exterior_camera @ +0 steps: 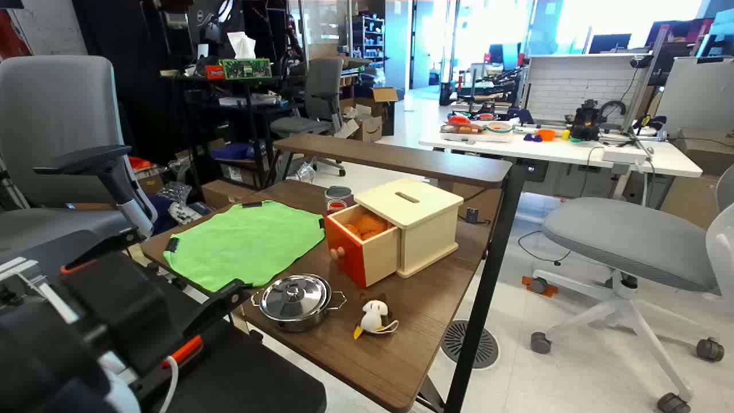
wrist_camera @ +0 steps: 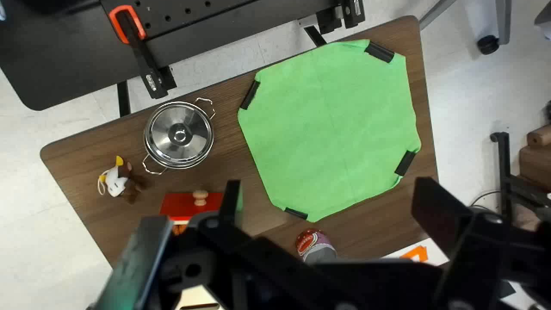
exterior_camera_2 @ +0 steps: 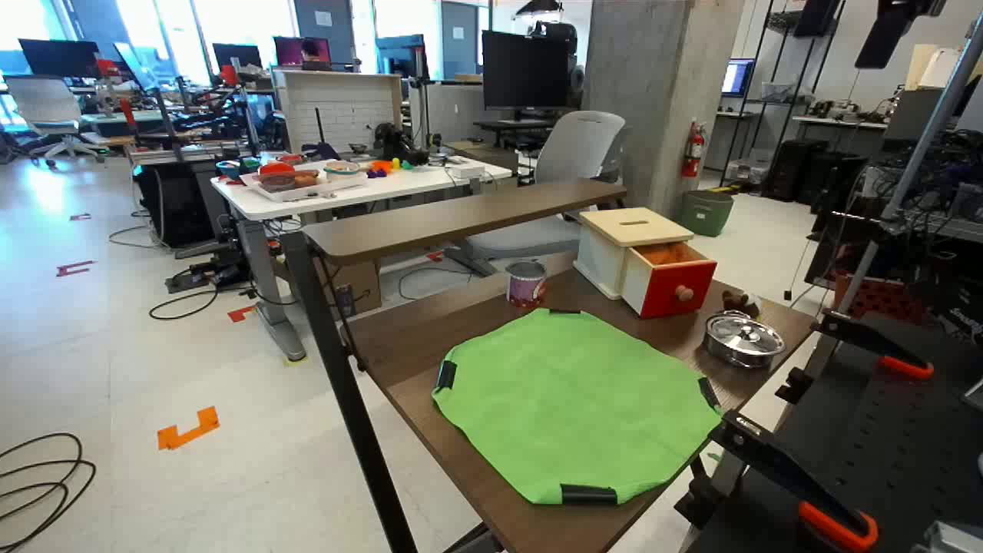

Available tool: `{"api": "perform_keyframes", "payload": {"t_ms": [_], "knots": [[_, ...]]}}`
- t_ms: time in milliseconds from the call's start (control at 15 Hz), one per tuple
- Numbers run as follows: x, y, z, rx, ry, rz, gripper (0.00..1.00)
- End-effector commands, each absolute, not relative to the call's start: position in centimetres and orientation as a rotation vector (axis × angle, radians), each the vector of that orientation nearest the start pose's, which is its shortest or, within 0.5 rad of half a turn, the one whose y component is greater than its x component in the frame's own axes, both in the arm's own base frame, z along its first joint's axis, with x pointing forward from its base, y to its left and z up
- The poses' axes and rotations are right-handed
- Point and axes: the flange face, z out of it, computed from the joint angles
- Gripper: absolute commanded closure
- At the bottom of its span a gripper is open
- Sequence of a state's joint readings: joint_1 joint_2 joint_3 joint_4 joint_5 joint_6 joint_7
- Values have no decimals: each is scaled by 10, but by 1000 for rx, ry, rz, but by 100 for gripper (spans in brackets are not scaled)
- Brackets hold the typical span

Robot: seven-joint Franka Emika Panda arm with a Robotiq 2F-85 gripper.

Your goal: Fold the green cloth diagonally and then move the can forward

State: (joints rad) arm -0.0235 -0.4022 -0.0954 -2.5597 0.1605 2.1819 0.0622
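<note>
The green cloth [exterior_camera: 246,244] lies spread flat on the brown table, with black pieces at its cut-off-looking corners. It also shows in an exterior view [exterior_camera_2: 576,407] and in the wrist view [wrist_camera: 331,125]. The can [exterior_camera: 339,201] stands upright beside the cloth, near the box. It has a red and purple label and shows in an exterior view [exterior_camera_2: 526,286] and the wrist view [wrist_camera: 313,243], where the gripper body hides part of it. My gripper [wrist_camera: 329,187] is open and empty, its fingers wide apart, above the table. Dark parts at the top right of an exterior view may belong to it.
A wooden box [exterior_camera: 430,241] with its red drawer [exterior_camera_2: 680,288] pulled out holds orange stuff. A lidded steel pot [wrist_camera: 178,135] and a small bird toy [wrist_camera: 117,181] stand near it. A raised shelf [exterior_camera_2: 461,219] runs along one table side. Clamps [wrist_camera: 148,77] sit on the black platform.
</note>
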Motion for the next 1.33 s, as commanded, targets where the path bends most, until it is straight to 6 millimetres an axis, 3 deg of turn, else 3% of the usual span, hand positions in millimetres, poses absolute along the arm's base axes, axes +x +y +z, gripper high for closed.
{"api": "perform_keyframes", "payload": {"t_ms": [0, 667, 1067, 1267], "knots": [[407, -42, 408, -2946, 392, -36, 0], [407, -42, 408, -2946, 392, -36, 0], [421, -4, 390, -2966, 398, -151, 0], [436, 31, 360, -2979, 471, -205, 0]]}}
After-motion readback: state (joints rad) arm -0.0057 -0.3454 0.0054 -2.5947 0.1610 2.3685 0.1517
